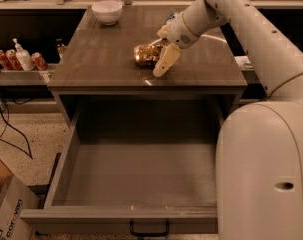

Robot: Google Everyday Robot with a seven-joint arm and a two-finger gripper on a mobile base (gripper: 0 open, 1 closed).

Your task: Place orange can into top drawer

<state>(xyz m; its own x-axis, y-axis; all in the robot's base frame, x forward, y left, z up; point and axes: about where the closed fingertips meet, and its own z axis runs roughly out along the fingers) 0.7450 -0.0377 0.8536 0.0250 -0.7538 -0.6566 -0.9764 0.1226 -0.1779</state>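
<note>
The orange can (147, 54) sits mid-counter (98, 59), nearer the front edge, above the top drawer (141, 176), which is pulled open to receive it. The gripper (163, 61) rests against the can's right side, probably for a grasp; it has not yet closed on the can.

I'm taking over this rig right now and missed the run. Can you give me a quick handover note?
Gripper: at the orange can on the cabinet top, close against it; not gripped yet.
Top drawer: pulled open, nothing inside.
Done: drawer open, arm at the can.
Left: secure the can, carry it forward, lower it into the drawer, release.
</note>
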